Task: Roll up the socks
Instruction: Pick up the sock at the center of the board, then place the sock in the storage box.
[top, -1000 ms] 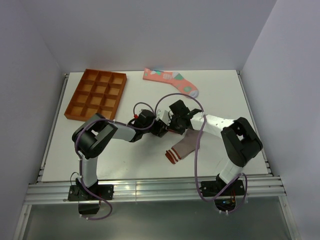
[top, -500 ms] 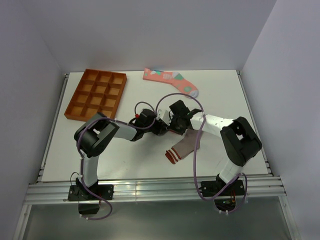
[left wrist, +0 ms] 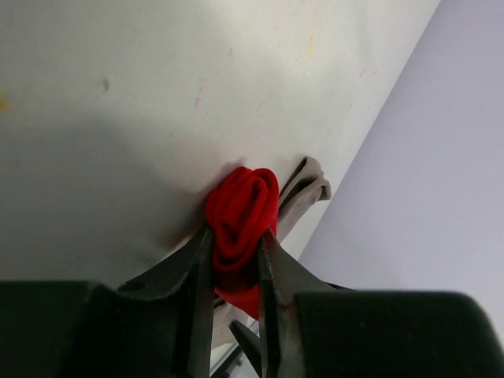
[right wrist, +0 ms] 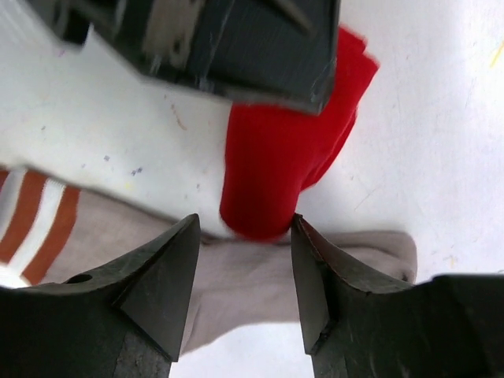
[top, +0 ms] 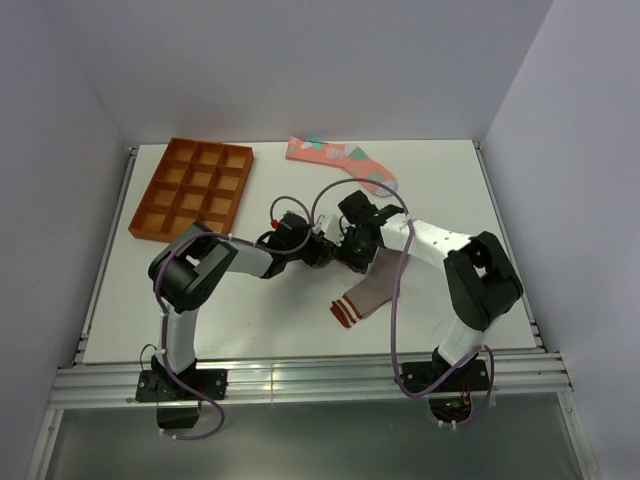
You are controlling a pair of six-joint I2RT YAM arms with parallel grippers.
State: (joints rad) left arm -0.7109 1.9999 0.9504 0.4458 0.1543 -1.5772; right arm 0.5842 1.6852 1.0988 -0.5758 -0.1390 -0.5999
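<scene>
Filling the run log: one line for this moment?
left gripper: shut on red sock | right gripper: open | grey-brown sock: unrolled

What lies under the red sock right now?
The grey-brown sock lies on the table below the red sock; how far it extends underneath is covered by the red fabric.

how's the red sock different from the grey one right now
The red sock is wound into a tight roll; the grey sock lies flat and unrolled. The red sock is pinched in the left gripper; nothing grips the grey sock. The red sock looks plain here, the grey sock has a striped cuff. Both are fabric socks close together mid-table.
</scene>
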